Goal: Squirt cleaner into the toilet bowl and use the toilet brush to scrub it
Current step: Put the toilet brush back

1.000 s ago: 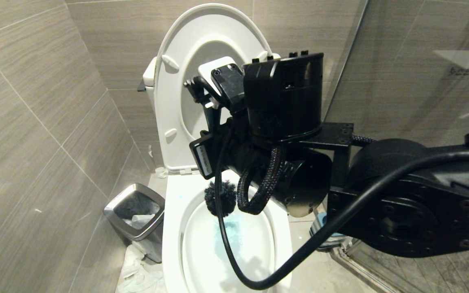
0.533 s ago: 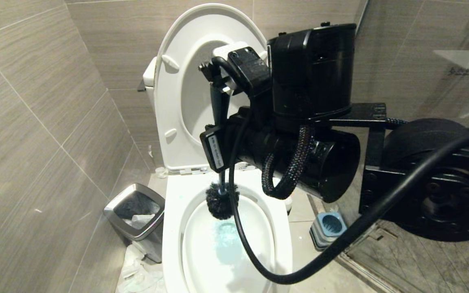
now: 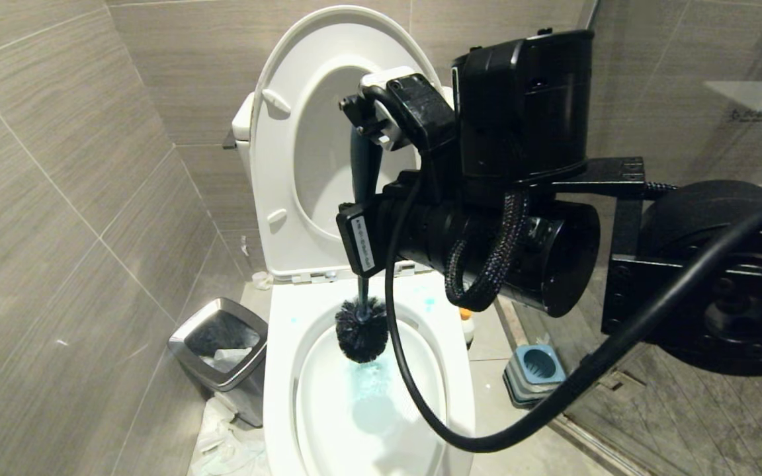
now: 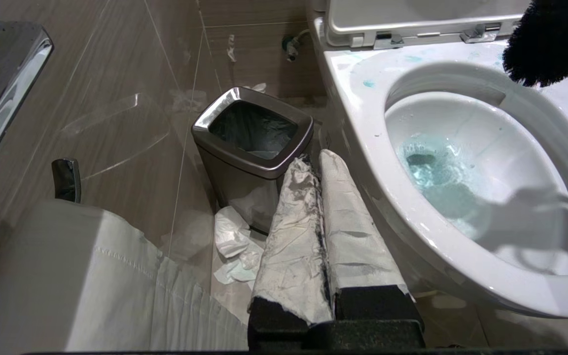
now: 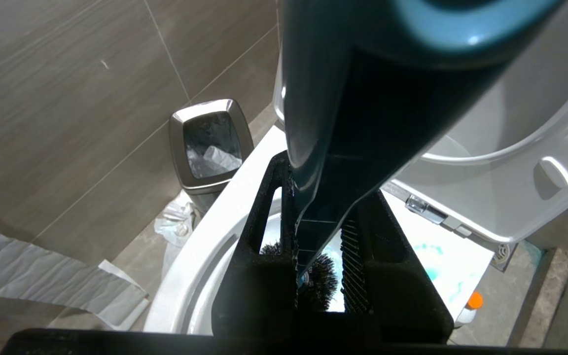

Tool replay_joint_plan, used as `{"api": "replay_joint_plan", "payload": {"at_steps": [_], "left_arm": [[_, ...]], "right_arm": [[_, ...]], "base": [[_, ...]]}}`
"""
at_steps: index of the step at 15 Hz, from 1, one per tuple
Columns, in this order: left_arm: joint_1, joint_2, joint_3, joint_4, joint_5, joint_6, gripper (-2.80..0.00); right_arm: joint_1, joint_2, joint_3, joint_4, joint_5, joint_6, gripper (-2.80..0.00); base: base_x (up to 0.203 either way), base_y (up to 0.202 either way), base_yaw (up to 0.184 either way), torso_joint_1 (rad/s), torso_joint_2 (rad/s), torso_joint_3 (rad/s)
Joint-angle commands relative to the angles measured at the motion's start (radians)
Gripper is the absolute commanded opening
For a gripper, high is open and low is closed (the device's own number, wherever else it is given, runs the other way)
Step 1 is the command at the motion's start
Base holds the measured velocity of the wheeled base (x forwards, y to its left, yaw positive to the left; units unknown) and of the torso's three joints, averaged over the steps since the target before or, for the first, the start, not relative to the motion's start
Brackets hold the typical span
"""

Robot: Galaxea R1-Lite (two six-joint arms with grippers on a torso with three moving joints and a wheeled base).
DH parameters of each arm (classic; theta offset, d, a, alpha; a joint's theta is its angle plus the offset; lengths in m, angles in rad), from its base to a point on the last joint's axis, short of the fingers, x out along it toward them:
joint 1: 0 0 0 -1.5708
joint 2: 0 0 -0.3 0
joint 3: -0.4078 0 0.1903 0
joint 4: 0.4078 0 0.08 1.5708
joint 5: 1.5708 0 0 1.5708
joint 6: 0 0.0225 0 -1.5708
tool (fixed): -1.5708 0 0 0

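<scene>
progress: blue cleaner already in the toilet bowl (image 3: 368, 410), scrubbing seemingly unfinished | right tool (image 5: 321, 276) clamped on the toilet brush (image 3: 361, 330) handle | brush: long axis near upright, bristle head down, hanging just above the bowl's back rim | left tool (image 4: 321, 231) closed, empty, beside the bowl
</scene>
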Motion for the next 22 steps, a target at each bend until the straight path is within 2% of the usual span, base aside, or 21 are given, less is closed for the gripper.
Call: {"api": "replay_joint_plan", "payload": {"at_steps": [1, 5, 9, 12, 18, 20, 22], "left_arm": [[0.000, 0.001, 0.000, 0.000, 0.000, 0.000, -2.80], [0.000, 0.001, 0.000, 0.000, 0.000, 0.001, -2.80], [0.001, 0.001, 0.000, 0.000, 0.000, 0.000, -2.80], [0.001, 0.001, 0.001, 0.000, 0.000, 0.000, -2.80], [0.001, 0.001, 0.000, 0.000, 0.000, 0.000, -2.80], [0.000, 0.001, 0.000, 0.000, 0.000, 0.000, -2.80], [0.001, 0.001, 0.000, 0.000, 0.000, 0.001, -2.80]], "right_arm": [[-0.001, -0.002, 0.012, -0.002, -0.001, -0.001, -2.80], [-0.017, -0.044, 0.037, -0.002, -0.002, 0.003, -2.80], [-0.127, -0.108, 0.068, 0.021, -0.003, 0.005, -2.80], [-0.258, -0.146, 0.107, 0.027, -0.002, 0.005, -2.80], [-0.582, -0.176, 0.210, 0.013, 0.021, 0.007, -2.80], [-0.675, -0.176, 0.272, -0.032, 0.045, 0.006, -2.80], [-0.733, -0.170, 0.365, -0.103, 0.075, 0.003, -2.80]], "base": [[0.000, 0.000, 0.000, 0.000, 0.00, 0.000], [0.000, 0.000, 0.000, 0.000, 0.00, 0.000], [0.000, 0.000, 0.000, 0.000, 0.00, 0.000], [0.000, 0.000, 0.000, 0.000, 0.00, 0.000], [0.000, 0.000, 0.000, 0.000, 0.00, 0.000], [0.000, 0.000, 0.000, 0.000, 0.00, 0.000], [0.000, 0.000, 0.000, 0.000, 0.00, 0.000]]}}
